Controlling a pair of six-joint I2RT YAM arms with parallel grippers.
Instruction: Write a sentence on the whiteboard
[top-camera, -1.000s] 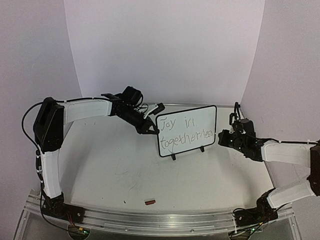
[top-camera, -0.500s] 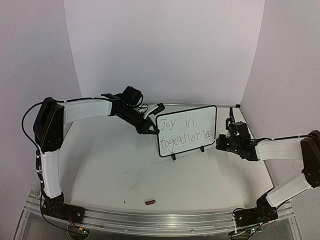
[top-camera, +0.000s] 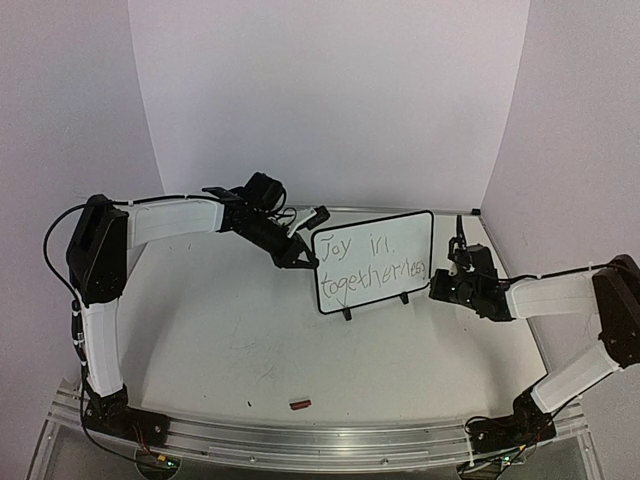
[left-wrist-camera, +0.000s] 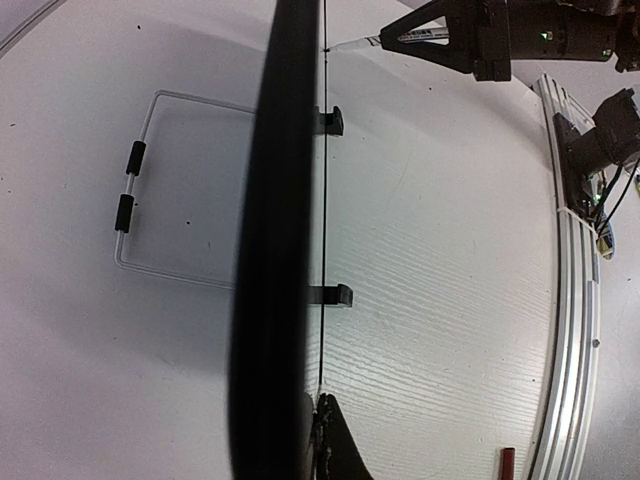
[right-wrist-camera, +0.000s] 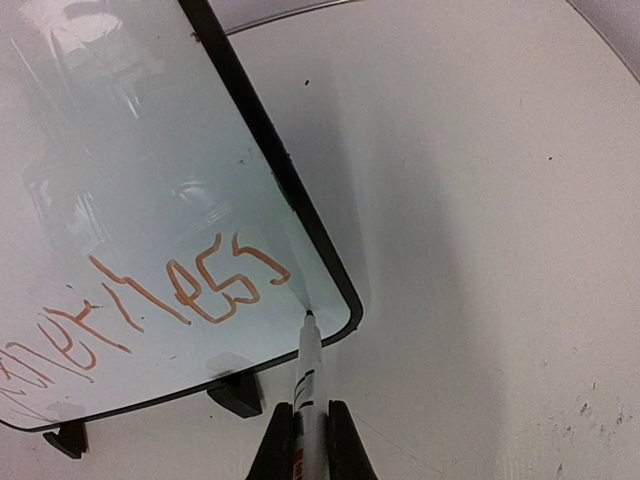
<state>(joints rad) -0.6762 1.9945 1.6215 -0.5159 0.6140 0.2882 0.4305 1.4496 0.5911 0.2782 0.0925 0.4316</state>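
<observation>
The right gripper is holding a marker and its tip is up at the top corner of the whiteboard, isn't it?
Not quite. The right gripper is holding a marker, but its tip is down at the bottom corner of the whiteboard, just past the last letter of the sentence. The right wrist view shows it.

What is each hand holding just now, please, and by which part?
Right hand grips the marker by its barrel; left hand clamps the whiteboard by its left edge.
</observation>
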